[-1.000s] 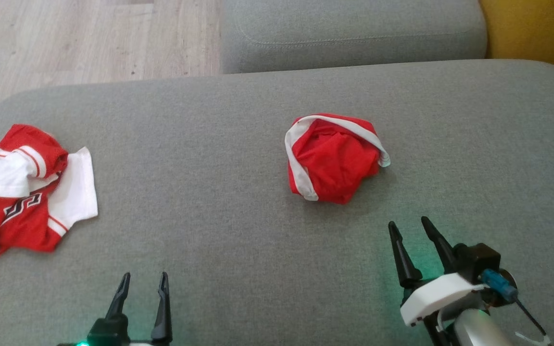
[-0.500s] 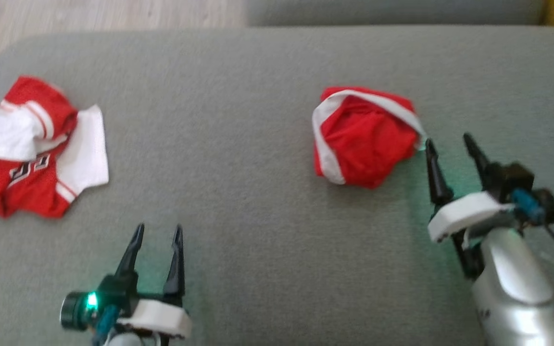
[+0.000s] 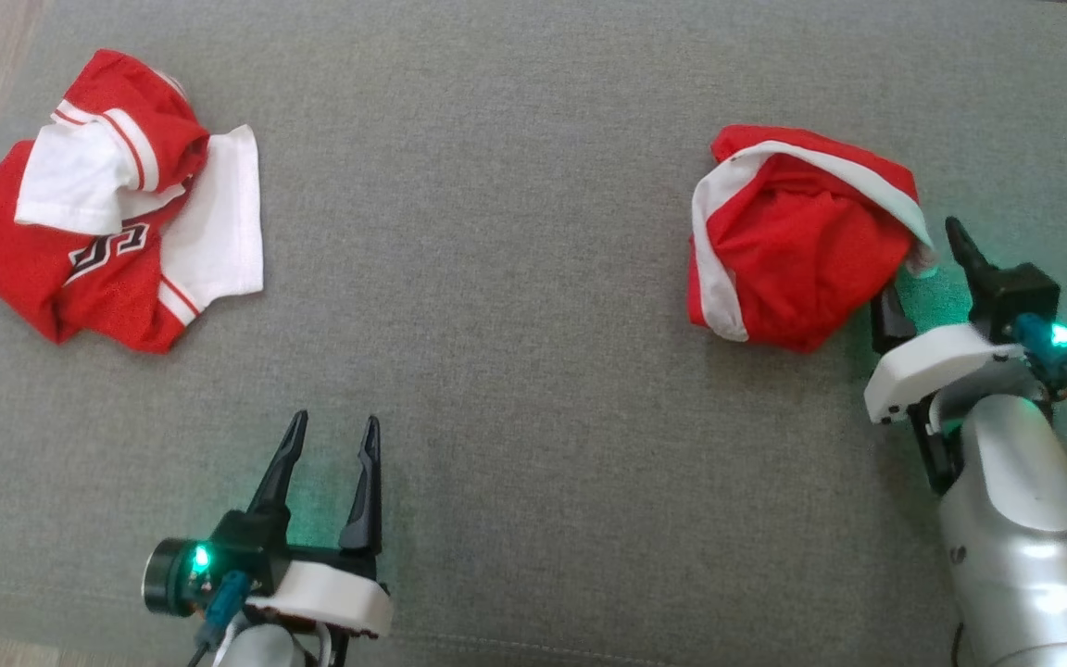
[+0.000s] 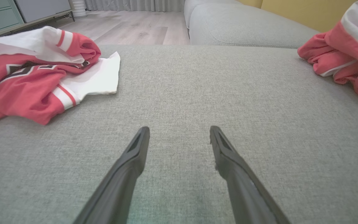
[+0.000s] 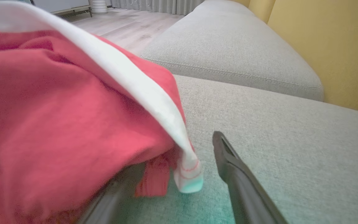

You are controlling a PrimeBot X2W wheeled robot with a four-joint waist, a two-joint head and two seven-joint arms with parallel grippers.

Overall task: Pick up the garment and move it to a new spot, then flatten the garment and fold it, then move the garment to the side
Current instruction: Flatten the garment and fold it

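One right gripper (image 3: 921, 278) fingertip is hidden under the red garment (image 3: 797, 250) edge. Right wrist view: garment blurred, cut off at frame edge. Left of the garment, the jersey (image 4: 26, 84) is clipped in left wrist view.

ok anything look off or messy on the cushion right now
Both garments lie crumpled, not flat. The red garment with white trim sits bunched at the right of the grey cushion, its edge draped over one finger of the open right tool. The red and white jersey at the left is rumpled. Nothing looks torn.

Coarse matt grey weave of sofa cushion (image 3: 515, 371); soft cloth garment (image 3: 793, 269); glossy silver forearm (image 3: 1015, 500); matt dark fingers (image 3: 367, 491)
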